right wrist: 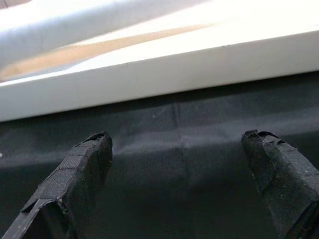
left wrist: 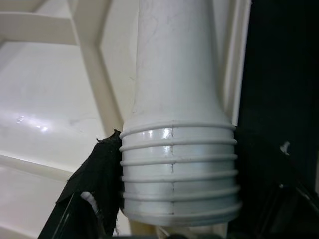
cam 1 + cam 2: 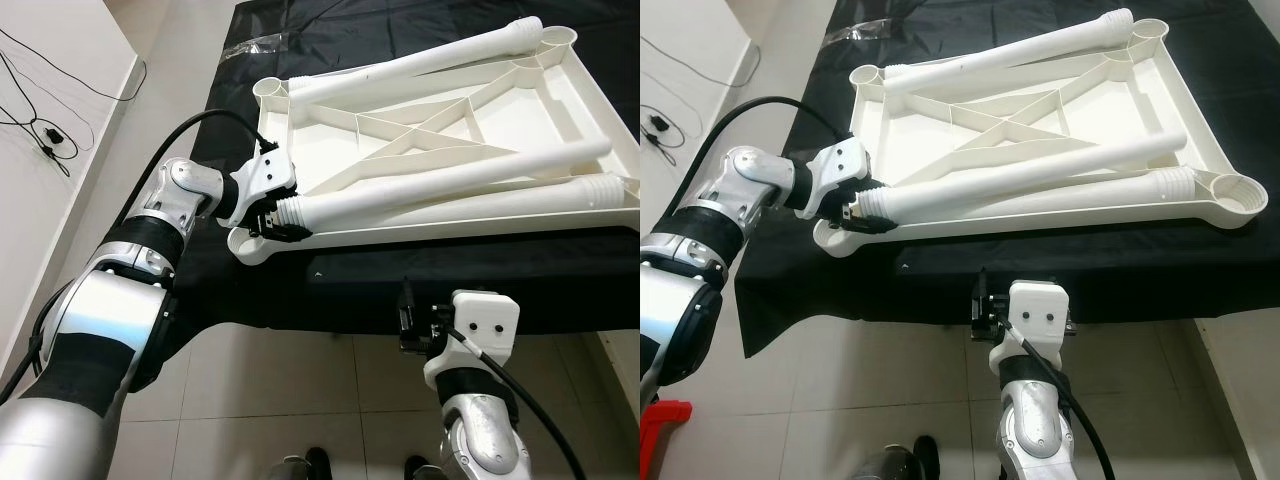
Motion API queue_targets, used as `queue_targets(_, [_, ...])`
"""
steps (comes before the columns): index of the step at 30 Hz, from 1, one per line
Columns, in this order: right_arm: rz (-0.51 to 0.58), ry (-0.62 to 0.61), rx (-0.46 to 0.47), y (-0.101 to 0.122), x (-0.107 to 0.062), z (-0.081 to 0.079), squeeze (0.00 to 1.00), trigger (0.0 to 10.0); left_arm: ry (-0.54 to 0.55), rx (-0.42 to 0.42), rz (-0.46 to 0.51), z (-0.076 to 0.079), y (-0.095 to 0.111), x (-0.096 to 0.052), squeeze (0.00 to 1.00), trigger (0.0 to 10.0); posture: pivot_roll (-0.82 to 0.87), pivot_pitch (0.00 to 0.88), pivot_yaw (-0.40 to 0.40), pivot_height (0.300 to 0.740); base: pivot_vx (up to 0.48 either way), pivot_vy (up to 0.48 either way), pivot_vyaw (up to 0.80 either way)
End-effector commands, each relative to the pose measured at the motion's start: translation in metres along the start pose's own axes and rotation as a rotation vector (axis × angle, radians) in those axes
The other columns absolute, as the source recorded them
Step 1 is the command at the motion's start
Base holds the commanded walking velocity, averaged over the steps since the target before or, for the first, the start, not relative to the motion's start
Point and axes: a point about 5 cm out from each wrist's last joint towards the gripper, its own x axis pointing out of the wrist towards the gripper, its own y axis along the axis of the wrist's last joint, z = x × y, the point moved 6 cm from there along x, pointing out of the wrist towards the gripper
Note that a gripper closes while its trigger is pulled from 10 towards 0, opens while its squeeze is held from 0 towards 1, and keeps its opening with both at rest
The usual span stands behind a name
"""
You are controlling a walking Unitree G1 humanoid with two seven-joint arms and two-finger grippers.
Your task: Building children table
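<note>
A white plastic table top (image 3: pixel 450 232) lies upside down on a black-clothed table (image 3: pixel 330 290). Four white legs rest on it. My left gripper (image 3: pixel 268 215) is shut on the threaded end (image 2: pixel 177 169) of the nearest-left leg (image 3: pixel 350 203), right above the near-left corner socket (image 3: pixel 250 245). One black finger (image 2: pixel 99 169) presses against the thread. A second leg (image 3: pixel 560 192) lies beside it, with its thread at the right. The other two legs lie along the far rim. My right gripper (image 1: pixel 177 144) is open, low before the table's front edge, facing the cloth under the rim.
Black cables (image 3: pixel 45 130) hang down the wall at the left. Clear plastic wrap (image 3: pixel 250 45) lies on the cloth behind the table top. A red object (image 3: pixel 660 420) sits on the tiled floor at the lower left.
</note>
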Motion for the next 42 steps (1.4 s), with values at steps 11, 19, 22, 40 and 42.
queue_targets(11, [-0.009, 0.082, 0.167, -0.002, 0.023, -0.018, 0.0, 10.0, 0.282, -0.002, 0.184, -0.036, 0.016, -0.024, 0.0, 10.0, 0.06, 0.196, 0.157, 0.74, 0.0, 0.0, 0.0])
queue_targets(19, [0.038, 0.081, 0.264, 0.016, 0.054, -0.004, 0.0, 10.0, 0.504, 0.057, 0.305, -0.05, 0.025, -0.041, 0.0, 10.0, 0.05, 0.154, 0.128, 0.74, 0.0, 0.0, 0.0])
queue_targets(22, [0.053, 0.13, 0.348, 0.024, 0.063, -0.006, 0.0, 10.0, 0.581, 0.111, 0.348, -0.046, 0.022, -0.048, 0.0, 10.0, 0.05, 0.127, 0.109, 0.74, 0.0, 0.0, 0.0])
queue_targets(40, [0.132, 0.492, 0.576, 0.067, 0.072, -0.041, 0.0, 10.0, 0.731, 0.001, 0.462, 0.026, -0.009, -0.05, 0.0, 10.0, 0.05, 0.104, 0.054, 0.74, 0.0, 0.0, 0.0])
queue_targets(42, [0.14, 0.523, 0.593, 0.072, 0.072, -0.042, 0.0, 10.0, 0.728, -0.009, 0.462, 0.033, -0.009, -0.047, 0.0, 10.0, 0.05, 0.107, 0.051, 0.74, 0.0, 0.0, 0.0])
